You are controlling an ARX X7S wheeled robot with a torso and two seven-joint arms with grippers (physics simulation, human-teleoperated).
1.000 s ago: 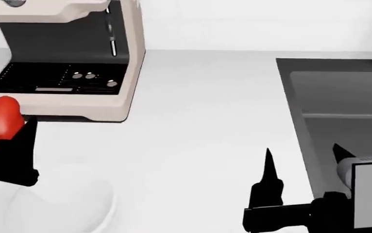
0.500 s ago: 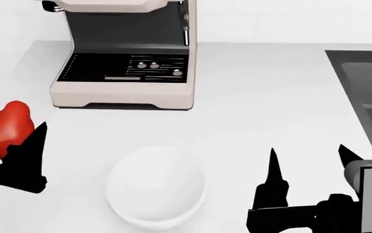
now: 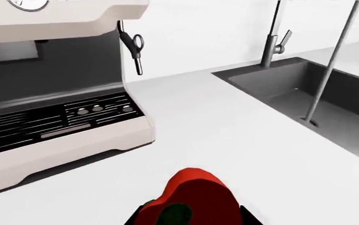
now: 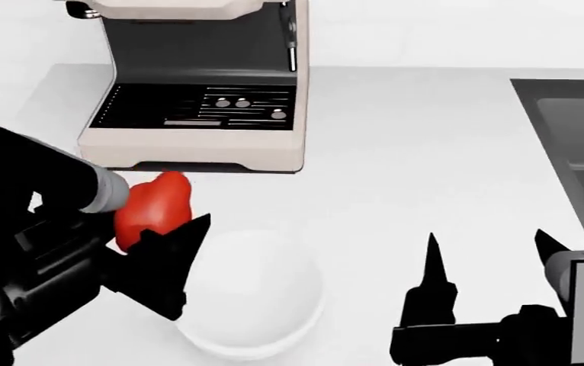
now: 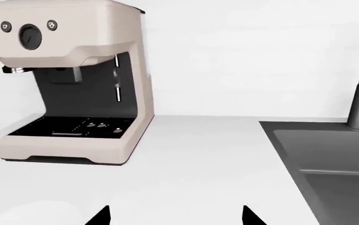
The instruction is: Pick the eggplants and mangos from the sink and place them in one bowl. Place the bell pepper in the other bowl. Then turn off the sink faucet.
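My left gripper [image 4: 160, 229] is shut on the red bell pepper [image 4: 152, 208] and holds it above the left rim of a white bowl [image 4: 261, 305] on the counter. The pepper, with its green stem, fills the near part of the left wrist view [image 3: 195, 199]. My right gripper [image 4: 490, 255] is open and empty over the counter right of the bowl; only its fingertips [image 5: 99, 216] show in the right wrist view. The dark grey sink [image 4: 577, 145] is at the right edge, and the steel faucet [image 3: 272, 44] runs a thin stream of water [image 3: 329, 65]. Eggplant and mango are out of view.
A beige espresso machine [image 4: 206, 84] stands at the back of the white counter, behind the bowl. It also shows in the left wrist view [image 3: 54, 93] and the right wrist view [image 5: 73, 84]. A white wall is behind it.
My left arm has swung right and forward with the pepper, from the left edge to above the bowl's left rim. The head view panned left earlier, then held. The right gripper has stayed put.
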